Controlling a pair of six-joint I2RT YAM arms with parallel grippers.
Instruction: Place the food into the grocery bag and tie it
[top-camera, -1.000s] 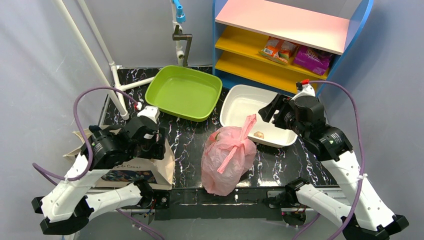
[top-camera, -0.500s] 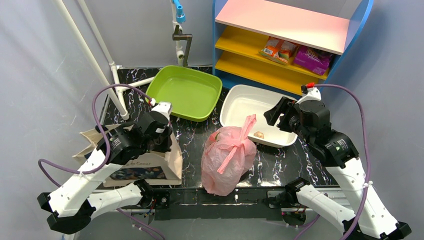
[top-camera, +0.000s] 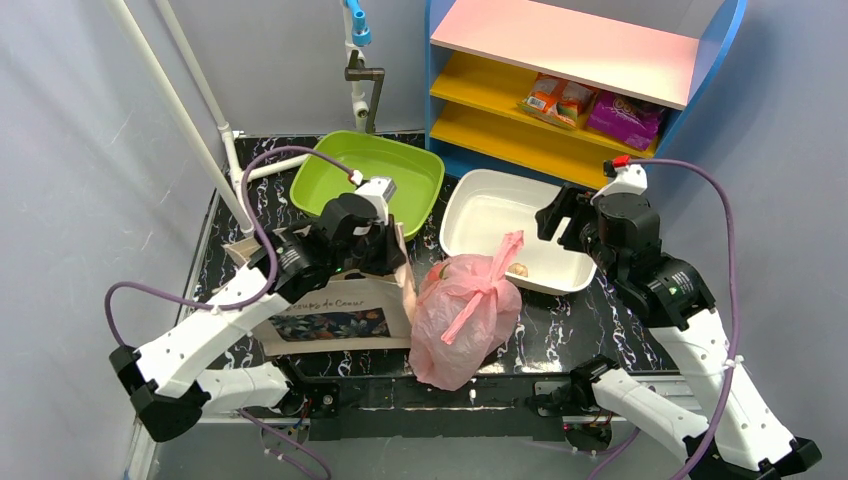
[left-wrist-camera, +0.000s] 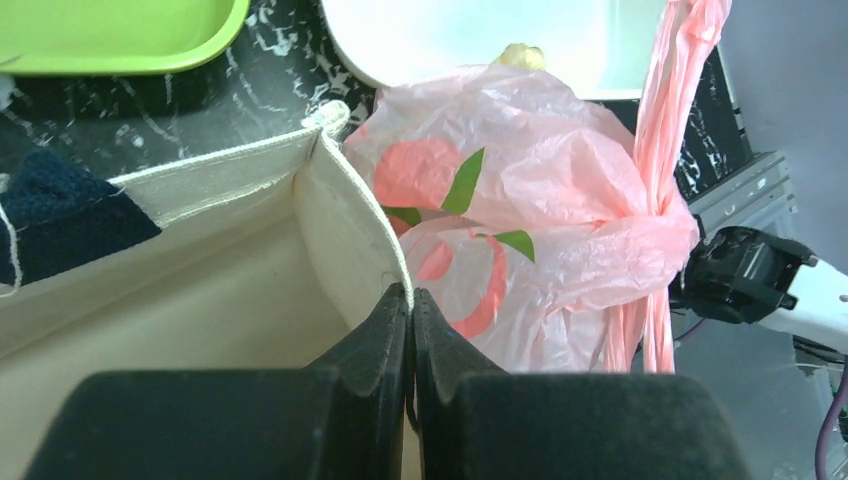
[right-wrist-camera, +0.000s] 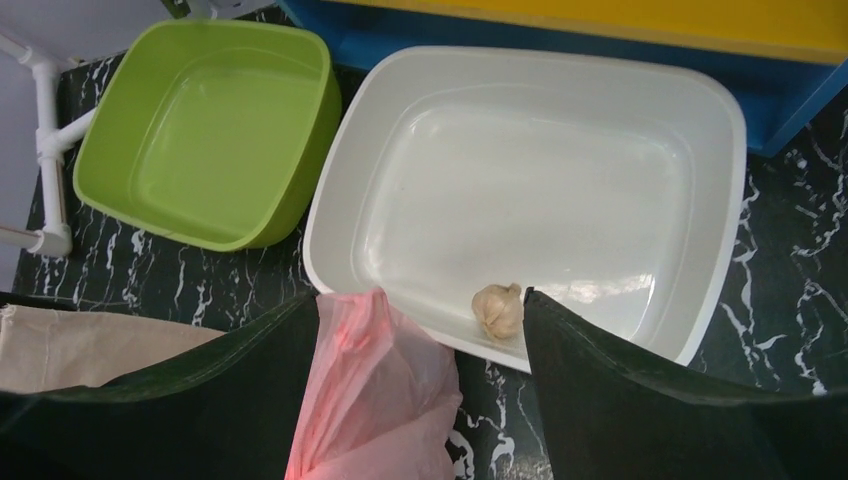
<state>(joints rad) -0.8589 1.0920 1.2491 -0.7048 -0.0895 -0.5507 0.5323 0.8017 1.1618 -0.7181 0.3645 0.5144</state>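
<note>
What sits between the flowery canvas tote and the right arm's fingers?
The knotted pink grocery bag, standing right beside the canvas tote; the top view shows it.

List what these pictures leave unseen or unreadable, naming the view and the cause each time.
Contents of the pink bag: top and left wrist views, crinkled film blurs them.
Lettering on the canvas tote: top view, left arm covers its start.
Beige lump in the white tray: right wrist view, too small to name.
Shelf packets: top view, print too small to read.
</note>
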